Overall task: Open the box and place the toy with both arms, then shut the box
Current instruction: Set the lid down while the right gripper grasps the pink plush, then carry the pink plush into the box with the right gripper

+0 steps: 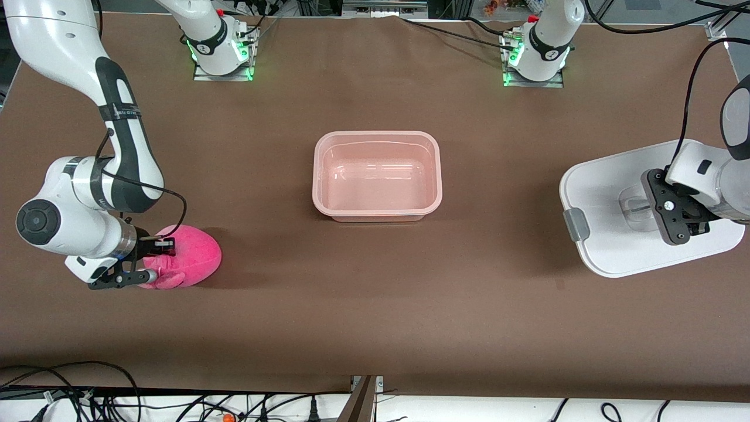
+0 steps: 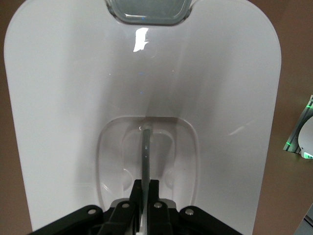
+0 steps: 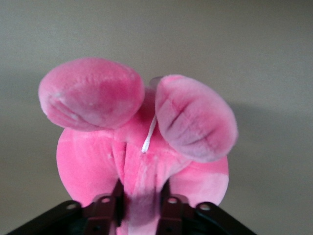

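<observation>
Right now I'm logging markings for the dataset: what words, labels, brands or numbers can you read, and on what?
None can be read.
Band on the right arm: small print, too blurred to read.
Box, lid, toy: no writing shows.

Right arm [image 1: 126, 140]: glossy white shell with dark grey-black joint sections, a black band with small white lettering, and a round black cap on the wrist joint. A thin black cable loops along the forearm. Its gripper [image 1: 153, 259] is black with silver screw heads. Left arm [image 1: 712, 176]: white and grey housing, black cable arching above, black gripper [image 1: 674, 214] plate with small screws and a white mark. Both bases [image 1: 221, 50] are white on metal plates, ringed by green lights.
</observation>
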Robot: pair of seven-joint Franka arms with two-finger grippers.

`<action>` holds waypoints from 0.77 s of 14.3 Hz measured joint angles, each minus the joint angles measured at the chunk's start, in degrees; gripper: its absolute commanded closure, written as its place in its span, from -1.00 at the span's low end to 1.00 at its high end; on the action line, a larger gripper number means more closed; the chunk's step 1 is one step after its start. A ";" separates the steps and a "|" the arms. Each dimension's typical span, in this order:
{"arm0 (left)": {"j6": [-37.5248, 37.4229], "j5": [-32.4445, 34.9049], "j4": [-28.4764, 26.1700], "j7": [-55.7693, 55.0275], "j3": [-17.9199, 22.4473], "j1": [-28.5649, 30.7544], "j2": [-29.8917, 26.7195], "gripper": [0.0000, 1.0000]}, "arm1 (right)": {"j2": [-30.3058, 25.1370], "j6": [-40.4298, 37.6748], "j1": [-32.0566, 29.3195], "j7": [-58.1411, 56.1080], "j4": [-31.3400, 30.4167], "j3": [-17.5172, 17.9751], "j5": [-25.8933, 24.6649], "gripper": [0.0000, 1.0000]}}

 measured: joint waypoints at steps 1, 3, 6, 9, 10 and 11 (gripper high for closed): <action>0.00 0.00 0.00 0.00 -0.02 -0.06 0.00 1.00 | 0.00 0.00 0.00 -0.04 0.02 0.02 0.00 1.00; 0.00 0.00 0.00 0.00 -0.09 -0.10 0.00 1.00 | 0.00 0.00 0.02 -0.05 0.09 0.13 0.00 1.00; 0.00 0.00 0.00 0.00 -0.29 -0.11 0.00 1.00 | -0.08 -1.39 0.37 -1.43 1.37 1.14 0.00 1.00; 0.00 0.00 0.00 0.00 -0.44 -0.11 0.00 1.00 | -0.39 -11.25 0.99 -6.72 5.76 3.57 0.09 1.00; 0.00 0.00 0.00 0.00 -0.45 -0.11 0.00 1.00 | -0.61 -15.16 1.09 -8.42 7.55 4.56 0.14 1.00; 0.00 0.00 0.00 0.00 -0.47 -0.11 0.00 1.00 | -0.90 -18.67 1.16 -9.91 9.40 5.63 0.16 1.00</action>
